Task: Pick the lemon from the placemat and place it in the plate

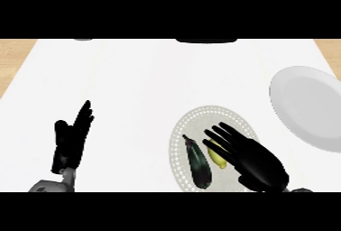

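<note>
Looking down, I see one round placemat (200,115) holding two things — one yellow lemon (217,157) and one dark eggplant (198,163) just beside it on its left. One white plate (307,106) sits apart near the right edge, nothing on it. My right hand (256,161) hovers with fingers spread over the lemon, partly covering it — not gripping. My left hand (71,137) rests open, fingers up, at lower left.
</note>
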You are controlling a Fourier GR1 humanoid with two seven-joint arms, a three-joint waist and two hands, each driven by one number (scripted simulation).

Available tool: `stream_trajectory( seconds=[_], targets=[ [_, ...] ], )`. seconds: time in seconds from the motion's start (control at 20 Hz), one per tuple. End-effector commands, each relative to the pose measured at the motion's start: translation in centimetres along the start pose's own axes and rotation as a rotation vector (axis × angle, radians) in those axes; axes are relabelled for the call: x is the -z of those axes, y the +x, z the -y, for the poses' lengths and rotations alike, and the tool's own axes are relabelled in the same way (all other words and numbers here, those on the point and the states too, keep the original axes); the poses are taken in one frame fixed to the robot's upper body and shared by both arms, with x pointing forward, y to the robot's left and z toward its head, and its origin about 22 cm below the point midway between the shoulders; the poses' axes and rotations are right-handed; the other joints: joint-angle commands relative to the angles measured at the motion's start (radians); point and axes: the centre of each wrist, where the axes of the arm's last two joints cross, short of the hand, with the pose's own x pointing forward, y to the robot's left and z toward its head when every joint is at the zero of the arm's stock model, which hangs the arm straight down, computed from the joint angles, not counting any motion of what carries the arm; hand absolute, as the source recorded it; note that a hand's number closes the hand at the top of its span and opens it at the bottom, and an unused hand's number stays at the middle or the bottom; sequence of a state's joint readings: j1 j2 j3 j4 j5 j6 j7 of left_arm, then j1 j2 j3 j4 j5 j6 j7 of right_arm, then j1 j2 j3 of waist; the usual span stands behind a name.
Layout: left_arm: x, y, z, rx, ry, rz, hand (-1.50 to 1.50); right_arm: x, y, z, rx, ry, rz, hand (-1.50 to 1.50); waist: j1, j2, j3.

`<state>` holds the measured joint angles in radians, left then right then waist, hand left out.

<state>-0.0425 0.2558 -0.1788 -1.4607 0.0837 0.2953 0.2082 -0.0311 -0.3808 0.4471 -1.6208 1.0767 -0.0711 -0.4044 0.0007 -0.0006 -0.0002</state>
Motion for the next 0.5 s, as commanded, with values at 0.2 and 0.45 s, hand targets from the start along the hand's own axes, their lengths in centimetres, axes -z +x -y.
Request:
stream_trajectory(
  seconds=[0.2, 0.45],
  targets=[
    [-0.1, -0.3, 0.0, 0.011, -0.014, -0.003, 0.00, 2.4, -0.7, -0.6, 0.008, 0.033, 0.008, -1.50, 0.002, 0.000, 0.000],
    [0.2, 0.5, -0.4, -0.009, 0.003, 0.019, 0.00, 1.2, -1.7, -0.9, 0.006, 0.032, -0.007, -1.50, 0.000, 0.000, 0.000]
  ],
)
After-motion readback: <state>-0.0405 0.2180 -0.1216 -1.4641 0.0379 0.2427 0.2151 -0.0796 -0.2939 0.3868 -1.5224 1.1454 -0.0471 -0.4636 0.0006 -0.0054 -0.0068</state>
